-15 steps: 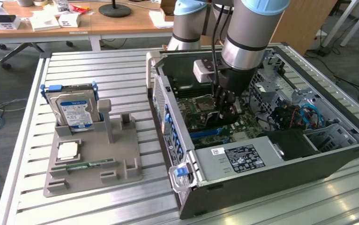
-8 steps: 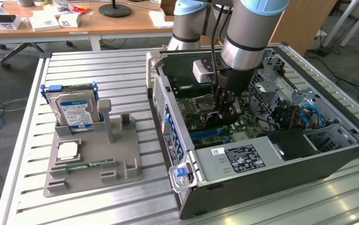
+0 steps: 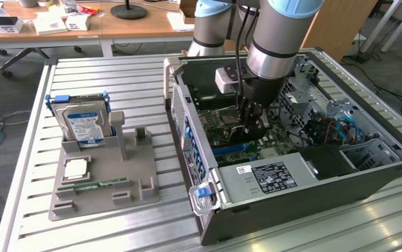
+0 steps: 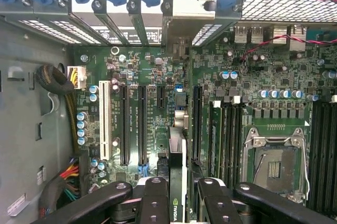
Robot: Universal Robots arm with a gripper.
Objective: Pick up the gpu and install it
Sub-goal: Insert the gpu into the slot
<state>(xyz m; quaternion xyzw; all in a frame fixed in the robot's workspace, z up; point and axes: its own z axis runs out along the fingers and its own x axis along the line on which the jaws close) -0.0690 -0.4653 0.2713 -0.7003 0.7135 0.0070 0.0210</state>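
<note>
In the wrist view the gpu [image 4: 177,150] stands edge-on, a thin card with a logo near my fingers and its pale metal bracket [image 4: 179,21] still short of the case's rear slot openings. My gripper [image 4: 178,188] is shut on it, one black finger [image 4: 154,195] on each side. The card hangs over the motherboard [image 4: 263,81], in line with the long expansion slots [image 4: 141,124]; whether it sits in a slot I cannot tell. In the exterior view my gripper [image 3: 253,121] reaches down inside the open computer case [image 3: 376,142].
A grey parts holder [image 3: 106,181] on the slatted table at the exterior view's left carries a blue-labelled hard drive [image 3: 82,125], a RAM stick [image 3: 93,185] and a small square chip [image 3: 75,168]. The power supply [image 3: 267,176], cables [image 3: 330,131] and drive cage crowd the case.
</note>
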